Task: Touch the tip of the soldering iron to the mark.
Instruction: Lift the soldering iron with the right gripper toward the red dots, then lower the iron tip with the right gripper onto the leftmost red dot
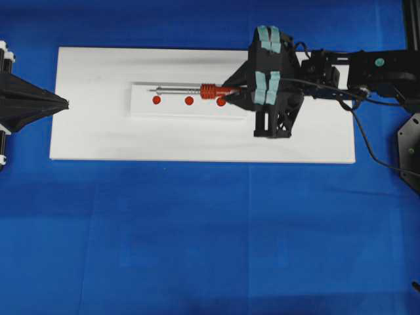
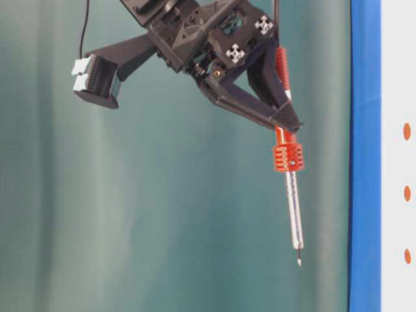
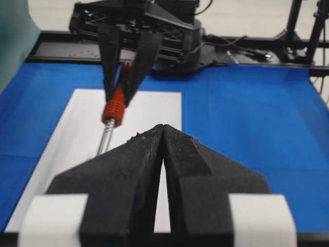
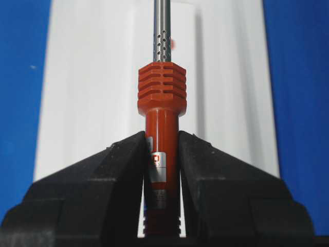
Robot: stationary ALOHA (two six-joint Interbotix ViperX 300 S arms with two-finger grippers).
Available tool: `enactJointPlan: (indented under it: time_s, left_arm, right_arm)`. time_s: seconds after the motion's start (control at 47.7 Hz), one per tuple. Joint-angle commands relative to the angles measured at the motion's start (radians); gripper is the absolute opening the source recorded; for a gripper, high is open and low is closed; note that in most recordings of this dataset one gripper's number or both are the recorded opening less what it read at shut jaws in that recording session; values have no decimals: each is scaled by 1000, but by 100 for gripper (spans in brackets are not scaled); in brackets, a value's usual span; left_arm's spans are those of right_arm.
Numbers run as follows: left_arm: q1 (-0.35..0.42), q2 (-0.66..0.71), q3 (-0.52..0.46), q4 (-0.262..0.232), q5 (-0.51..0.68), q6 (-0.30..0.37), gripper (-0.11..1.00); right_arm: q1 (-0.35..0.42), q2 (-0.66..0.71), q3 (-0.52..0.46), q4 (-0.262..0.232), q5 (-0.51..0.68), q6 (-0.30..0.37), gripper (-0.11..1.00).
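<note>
My right gripper [image 1: 231, 92] is shut on the red-orange handle of the soldering iron [image 1: 209, 90]. It holds the iron level over the small white block [image 1: 190, 108], shaft pointing left. The tip [image 1: 151, 90] is beside and slightly beyond the leftmost of three red marks [image 1: 156, 100]. In the table-level view the tip [image 2: 299, 262] hangs clear of the white surface and the marks [image 2: 407, 256]. The right wrist view shows the jaws clamped on the handle [image 4: 161, 149], with the tip out of frame. My left gripper [image 1: 62, 103] is shut and empty at the board's left end, as the left wrist view [image 3: 162, 126] also shows.
The block lies on a large white board [image 1: 98, 138] on blue cloth. The iron's black cord [image 1: 364, 134] trails right past the right arm. Black frame parts stand at the right edge [image 1: 408, 151].
</note>
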Motion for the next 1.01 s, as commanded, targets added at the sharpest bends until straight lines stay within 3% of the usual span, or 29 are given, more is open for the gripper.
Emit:
enactJointPlan:
  time_s: [0.0,0.356,0.629,0.985]
  left_arm:
    - [2,5,-11,3,-9,-2,0]
    - [2,5,-11,3,-9,-2,0]
    - [2,6,-11,3,-8,-2,0]
    - [3,8,-11,3,-9,0,0]
  right_arm:
    - [-17,-26,-29,-11,3,-2,6]
    - [-29,-26,-31,-14,41,-3,6]
    - [-44,-26,-32,-15,167,-2,6]
    - [-44,-25,-31,-14,163,-3,6]
